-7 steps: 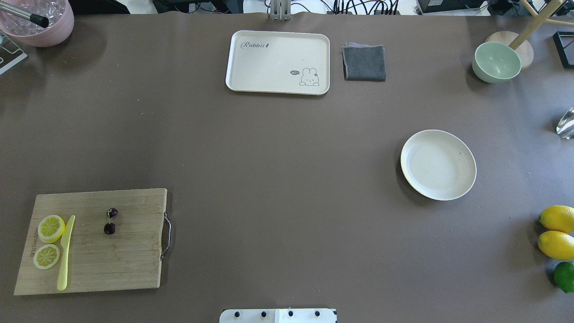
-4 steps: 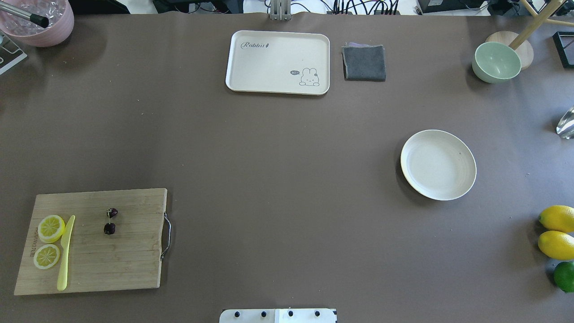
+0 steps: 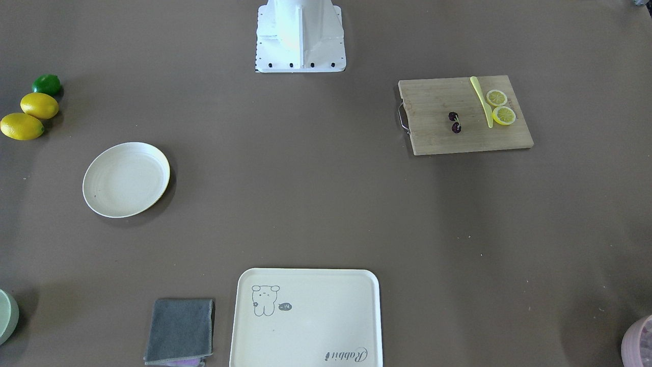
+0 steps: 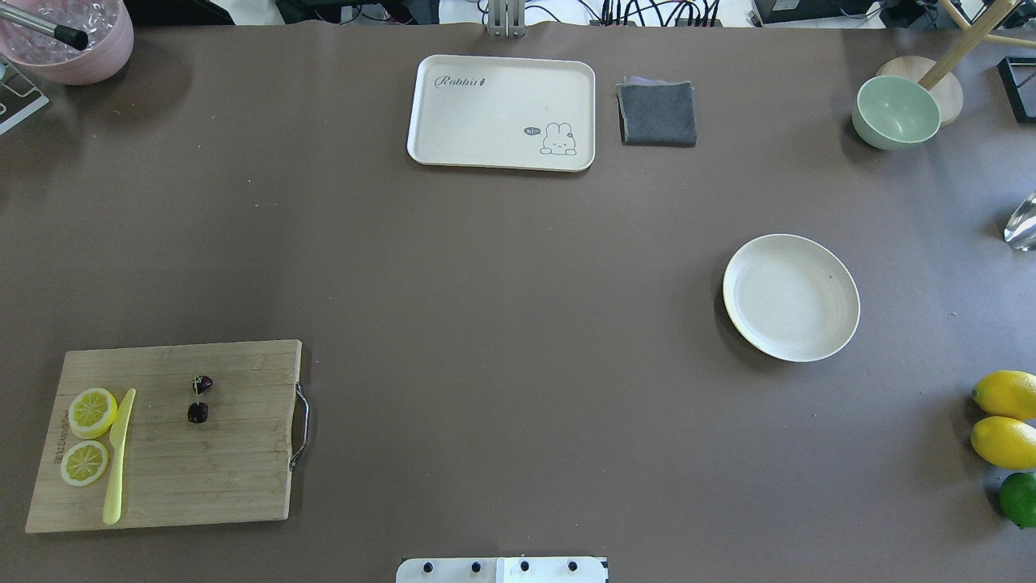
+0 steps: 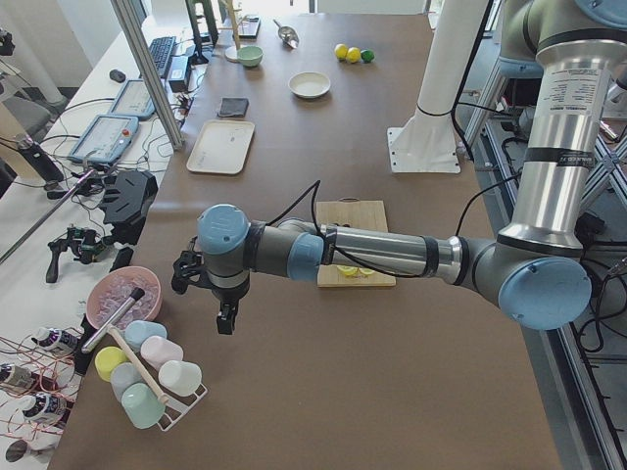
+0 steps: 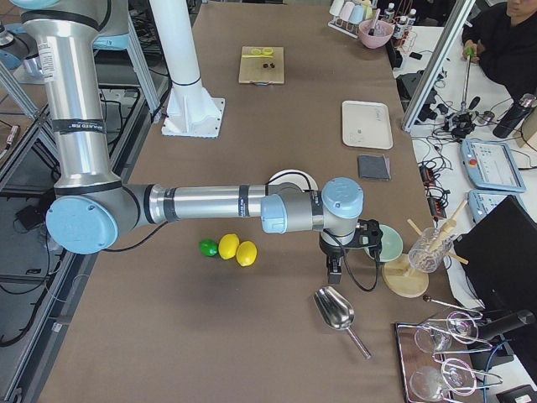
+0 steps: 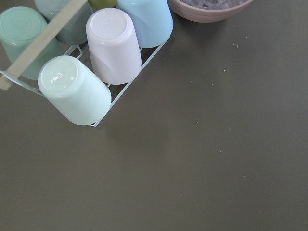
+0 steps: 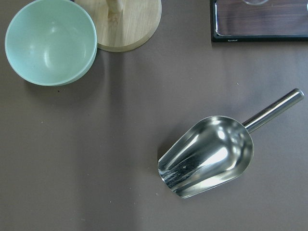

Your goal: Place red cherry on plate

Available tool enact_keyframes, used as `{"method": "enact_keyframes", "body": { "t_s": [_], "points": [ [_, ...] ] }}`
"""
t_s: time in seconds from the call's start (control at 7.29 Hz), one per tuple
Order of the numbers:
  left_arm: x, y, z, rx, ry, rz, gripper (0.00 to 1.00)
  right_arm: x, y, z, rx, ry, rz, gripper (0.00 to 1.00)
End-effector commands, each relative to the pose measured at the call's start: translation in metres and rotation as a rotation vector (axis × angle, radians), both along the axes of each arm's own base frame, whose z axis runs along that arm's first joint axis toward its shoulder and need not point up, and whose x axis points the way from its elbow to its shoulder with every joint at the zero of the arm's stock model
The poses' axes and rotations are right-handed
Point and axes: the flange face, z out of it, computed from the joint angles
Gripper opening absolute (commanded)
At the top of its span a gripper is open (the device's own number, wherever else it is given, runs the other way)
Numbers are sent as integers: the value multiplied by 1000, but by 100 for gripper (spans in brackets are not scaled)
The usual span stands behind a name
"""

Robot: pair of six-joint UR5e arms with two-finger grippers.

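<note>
Sitting on cutting board (image 4: 227,470) near knife (image 4: 118,457), red cherry (image 4: 197,399); plate (image 4: 791,298) well apart; left gripper (image 5: 226,318), right gripper (image 6: 333,270): spread unclear.

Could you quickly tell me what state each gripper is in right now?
Left gripper: cannot be told.
Right gripper: cannot be told.

Left claw (image 5: 226,321) shows only from the table's end, small and dark; I can't read how its jaws stand. Same for my right claw (image 6: 333,271). Red cherry (image 4: 198,398): stem too thin to trace from overhead. In the exterior left view my left forearm (image 5: 372,253) covers part of the cutting board (image 5: 358,213), and I can't find the cherry there. Overhead edges clip the pink bowl (image 4: 77,57), scoop (image 4: 1021,220) and lime (image 4: 1020,500). The front view's bottom edge cuts the tray (image 3: 316,326).
</note>
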Motion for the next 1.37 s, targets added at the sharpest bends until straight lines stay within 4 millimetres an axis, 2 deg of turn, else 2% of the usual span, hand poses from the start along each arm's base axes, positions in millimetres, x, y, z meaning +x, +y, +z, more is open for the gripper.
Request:
{"method": "enact_keyframes", "body": {
  "t_s": [0.0, 0.27, 0.41, 0.55, 0.82, 1.1, 1.24],
  "points": [
    [0, 0, 1, -1, 0, 0, 98, -1, 0, -1, 2, 0, -3, 100],
    [0, 0, 0, 0, 0, 0, 98, -2, -1, -6, 16, 2, -5, 100],
    [0, 0, 0, 0, 1, 0, 98, -20, -7, -13, 60, 3, -35, 100],
    [0, -1, -4, 8, 1, 0, 98, -50, -12, -20, 108, -6, -64, 100],
    [1, -3, -8, 14, 1, 0, 98, -112, -17, -44, 124, -66, -12, 100],
    [1, -3, -8, 15, 1, 1, 98, -193, -7, -60, 141, -113, -7, 100],
    [1, -2, -7, 12, 1, 1, 98, -221, 4, -65, 188, -143, -49, 100]
  ]
}}
